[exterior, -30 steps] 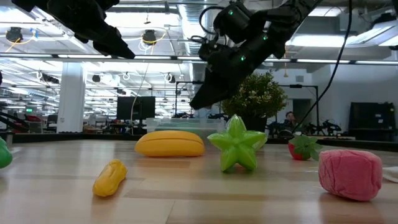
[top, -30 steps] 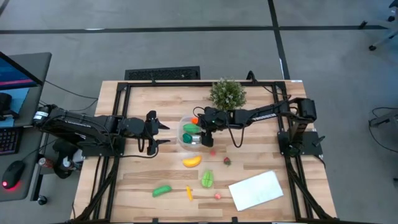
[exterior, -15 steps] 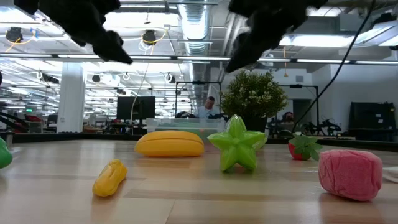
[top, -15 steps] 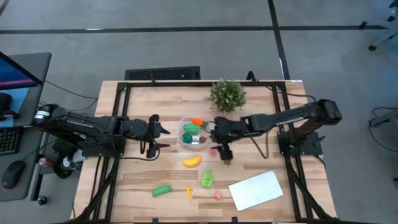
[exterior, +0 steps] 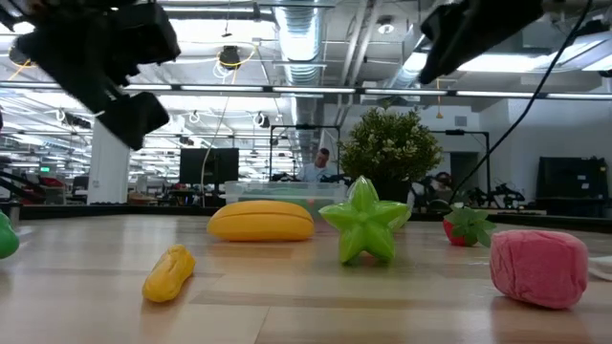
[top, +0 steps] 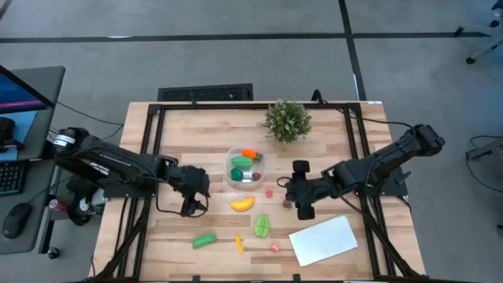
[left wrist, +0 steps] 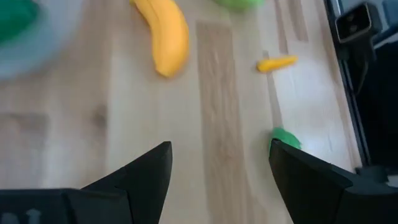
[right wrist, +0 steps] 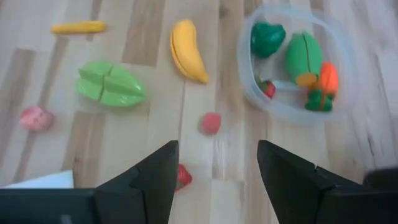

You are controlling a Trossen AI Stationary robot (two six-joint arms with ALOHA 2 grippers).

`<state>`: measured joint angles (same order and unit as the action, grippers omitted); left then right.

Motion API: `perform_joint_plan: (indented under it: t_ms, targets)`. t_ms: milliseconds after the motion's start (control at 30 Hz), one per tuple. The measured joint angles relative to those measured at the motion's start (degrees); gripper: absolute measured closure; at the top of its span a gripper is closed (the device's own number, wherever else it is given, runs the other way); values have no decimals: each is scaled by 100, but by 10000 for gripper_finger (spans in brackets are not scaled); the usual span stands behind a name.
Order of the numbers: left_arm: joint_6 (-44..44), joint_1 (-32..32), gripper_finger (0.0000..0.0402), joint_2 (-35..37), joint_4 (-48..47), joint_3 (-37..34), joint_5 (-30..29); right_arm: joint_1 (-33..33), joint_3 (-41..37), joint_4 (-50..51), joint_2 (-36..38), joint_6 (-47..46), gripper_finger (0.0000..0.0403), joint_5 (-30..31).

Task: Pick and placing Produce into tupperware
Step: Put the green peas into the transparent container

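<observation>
both of my claws are released and grasp nothing. my right gripper [top: 301, 190] hangs over the wood table [top: 330, 130] just beside a small red strawberry [top: 288, 203], between the clear tupperware [top: 244, 167] and a flat white sheet [top: 323, 240]; its two dark fingers [right wrist: 155, 180] are spread wide. my left gripper [top: 194, 198] hangs on the tupperware's other side, beside the yellow banana [top: 243, 203], fingers [left wrist: 140, 177] also spread apart.

the tupperware is a see-through, roundish container with rounded corners, sitting near the table's middle, in front of a bushy green potted plant [top: 287, 119]. inside it i see an orange carrot [right wrist: 328, 79] with a green top, a green piece with a cut face [right wrist: 303, 56], a darker green leafy piece [right wrist: 267, 37] and a tiny red berry [right wrist: 268, 89].

loose produce lies on the table outside it. the banana rests just in front of the container. a pale green star-shaped fruit [top: 262, 226] is near the banana, toward the table's front edge. a pink berry [top: 269, 192] lies between the container and the strawberry. a bright green piece [top: 204, 240], a small yellow-orange piece [top: 239, 244] and a pink lumpy piece [top: 276, 247] sit along the front of the table, apart from one another.

i can read no brand, label or writing on any of these things.
</observation>
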<state>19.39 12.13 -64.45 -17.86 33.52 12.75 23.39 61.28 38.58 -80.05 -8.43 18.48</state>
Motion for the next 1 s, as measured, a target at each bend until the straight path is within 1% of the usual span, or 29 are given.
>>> perform_joint_plan:
  t_ms: [133,267,500,567,667,900,1000]
  targets:
    - [524,490,145,-220,34,0,-204,241,-9,318,-97,-373,195,419]
    - [972,983,145,-320,57,39,-696,400,-101,413,-100,-632,196,740]
    - [1883,1886,145,-318,123,57,-1870,605,-445,481,-100,-1236,199,1039]
    - [2149,2148,145,-318,117,57,-2177,654,-589,546,-100,-1487,201,1058]
    - [2483,2517,145,-318,113,57,-2648,728,-798,597,-100,-1873,205,1254]
    - [2931,3225,145,-318,135,57,-3712,1017,-1219,539,-102,-2523,214,1686]
    - [2975,3421,145,-396,230,57,-3973,1158,-1373,506,-102,-2797,217,1937]
